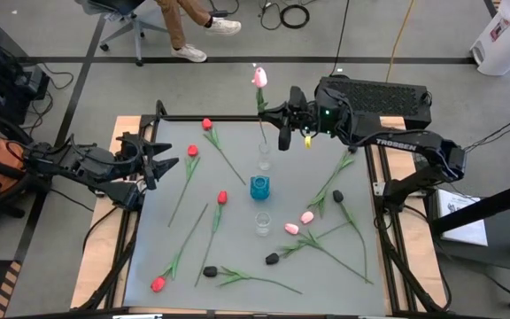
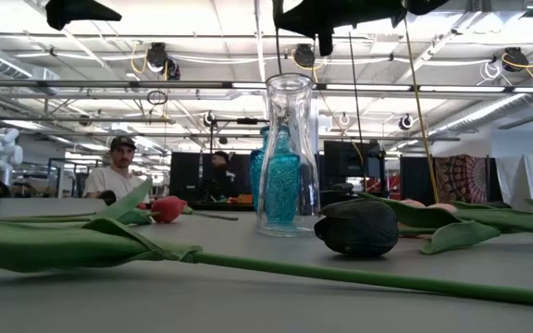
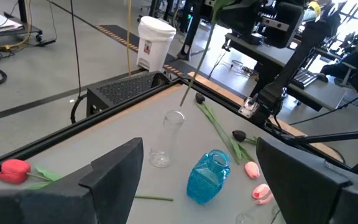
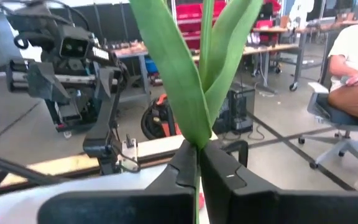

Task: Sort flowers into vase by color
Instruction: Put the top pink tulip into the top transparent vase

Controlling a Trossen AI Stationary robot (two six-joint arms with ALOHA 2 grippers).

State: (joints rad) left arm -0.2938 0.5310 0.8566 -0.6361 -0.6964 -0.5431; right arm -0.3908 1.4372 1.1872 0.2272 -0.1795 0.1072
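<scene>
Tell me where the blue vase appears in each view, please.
High view: the blue vase stands mid-table, between two clear vases.
Low view: centre, seen through the near clear vase.
Left wrist view: low centre.
Right wrist view: not in it.
Shared landmark: the clear vase under the held tulip.

Grey table point(image 1: 237, 204); scattered tulips point(image 1: 217, 213) around three vases point(image 1: 260, 188) standing mid-table.

We take the blue vase point(image 1: 259, 187) as landmark. Clear vases point(image 1: 264, 156) stand close on its far and near sides, blocking that line. Tulips point(image 1: 217, 215) crowd both flanks; bare table point(image 1: 162, 248) opens toward the far right corner.
</scene>
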